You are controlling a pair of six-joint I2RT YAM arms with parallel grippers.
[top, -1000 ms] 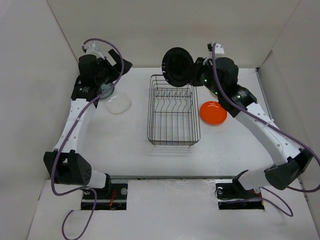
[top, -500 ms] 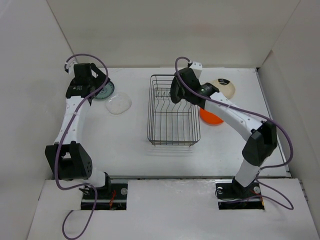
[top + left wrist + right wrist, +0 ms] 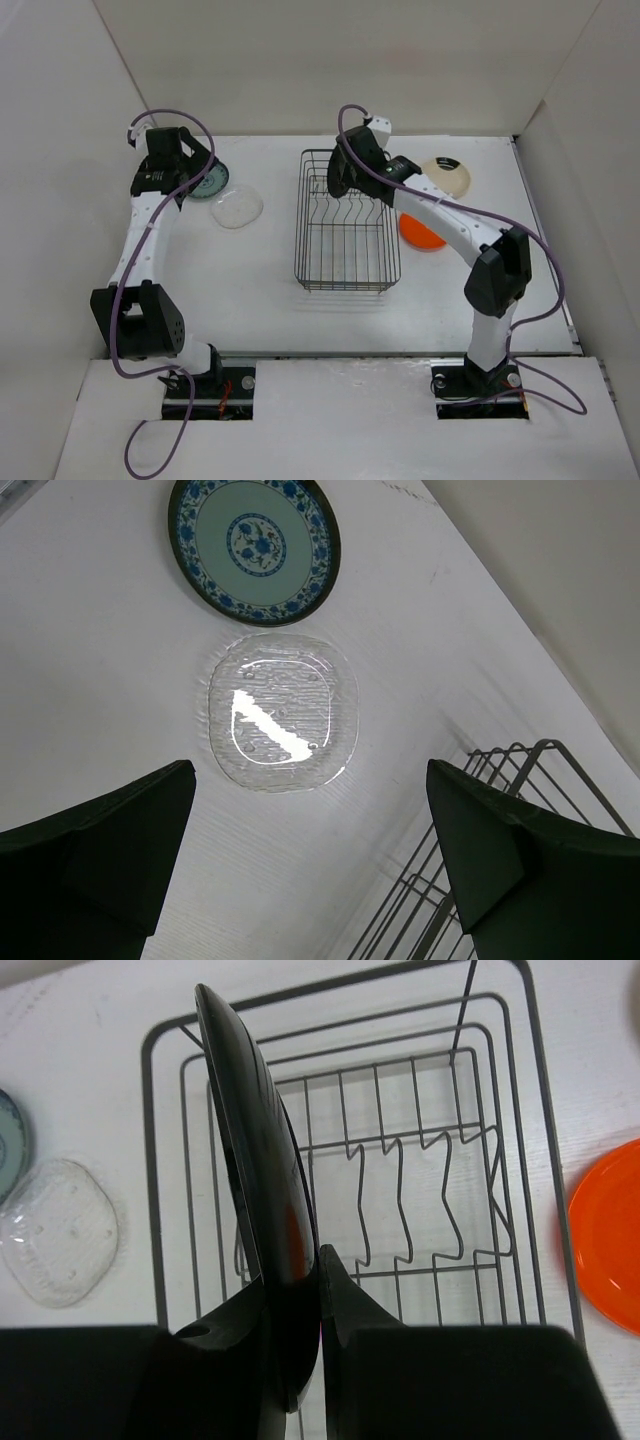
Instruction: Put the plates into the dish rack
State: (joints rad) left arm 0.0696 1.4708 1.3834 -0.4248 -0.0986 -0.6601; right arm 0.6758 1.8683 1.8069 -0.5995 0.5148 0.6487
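Hovering over the far end of the dark wire dish rack [image 3: 347,240], my right tool [image 3: 295,1290] pinches a glossy black round plate [image 3: 255,1160] by its rim. Its jaws are narrowed onto the plate, which stands upright on edge. The right wrist camera catches the plate edge-on above the rack's wires, towards the left side of that view. I cannot tell from here whether its lower edge touches the wire. No other plate is in the rack, which sits mid-way across the white desk [image 3: 250,280].

Across the desk at far left, my left tool [image 3: 310,790] hangs with its jaws spread wide, gripping nothing. Below it lies a clear glass plate with rounded corners [image 3: 283,712], flat on the desk. Just beyond that sits a teal round plate with a blue floral rim [image 3: 255,545], the two just beside each other. One corner of the rack shows at the lower right of the left wrist view.

To the right of the rack lies a bright orange round plate [image 3: 610,1230], flat and partly hidden by my right arm in the overhead view. A cream round plate with a dark mark [image 3: 446,175] rests near it, farther back on the desk. All four lie outside the rack.
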